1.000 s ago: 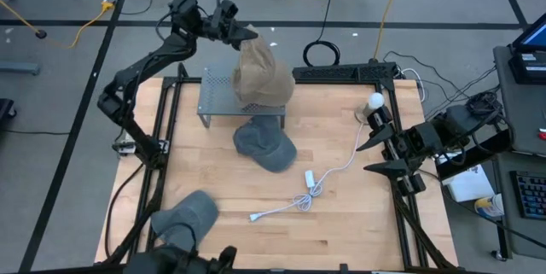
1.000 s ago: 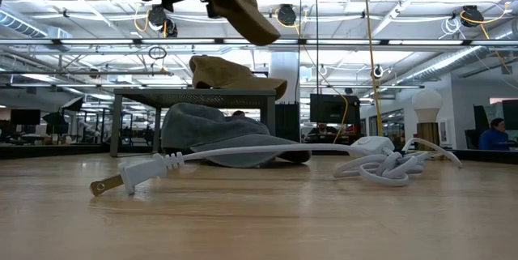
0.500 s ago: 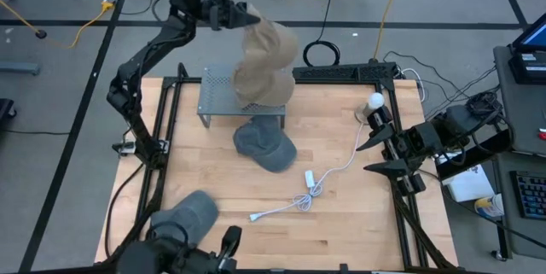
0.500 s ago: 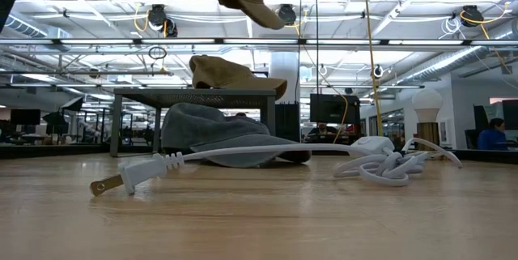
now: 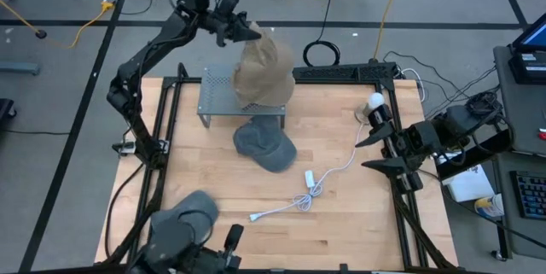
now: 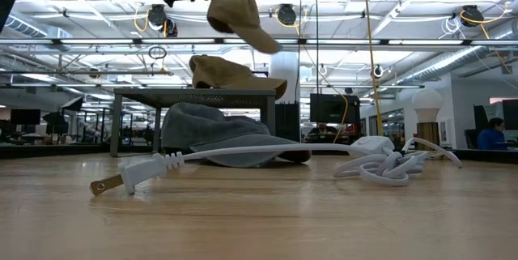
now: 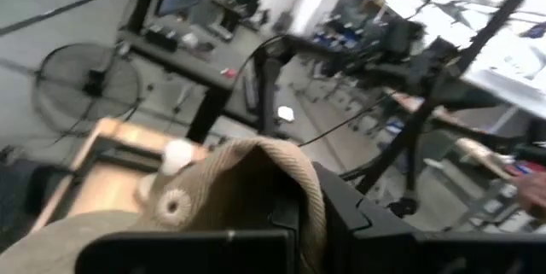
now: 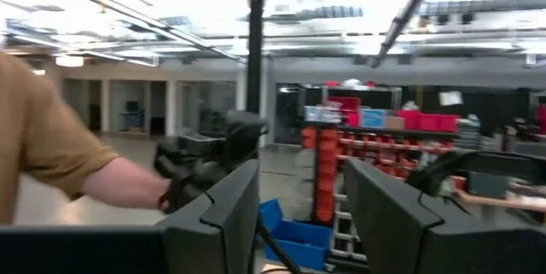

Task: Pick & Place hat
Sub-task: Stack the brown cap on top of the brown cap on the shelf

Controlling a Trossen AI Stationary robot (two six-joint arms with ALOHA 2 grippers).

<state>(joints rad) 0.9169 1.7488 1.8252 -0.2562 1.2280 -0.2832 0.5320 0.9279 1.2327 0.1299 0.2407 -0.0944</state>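
Left gripper [image 5: 237,28]: raised high above the far edge of the surface, beyond the rack; its jaws are pressed together on the edge of the tan hat.
Tan hat [image 5: 263,69]: held aloft by the left gripper, hanging down from the jaws; in the low view it is seen well above the rack, brim pointing downward.
Second tan hat [image 6: 235,75]: seen in the low view lying on top of the rack; in the high view it is covered by the hanging hat.
Rack [image 5: 217,95]: a small metal mesh stand placed at the far middle of the surface.
Grey hat [image 5: 265,145]: lying on the surface just in front of the rack, partly tucked under its near edge.
Another grey hat [image 5: 186,214]: seen at the near left of the surface.
White cable [image 5: 303,194]: a cord with a plug and a small adapter, spread across the surface to the right of the grey hat, running toward a white bulb [image 5: 374,101].
Right gripper [image 5: 373,153]: kept at the right edge of the surface, well apart from the hats; its jaws are spread, nothing between them.
Surface [image 5: 341,223]: light wood planks.
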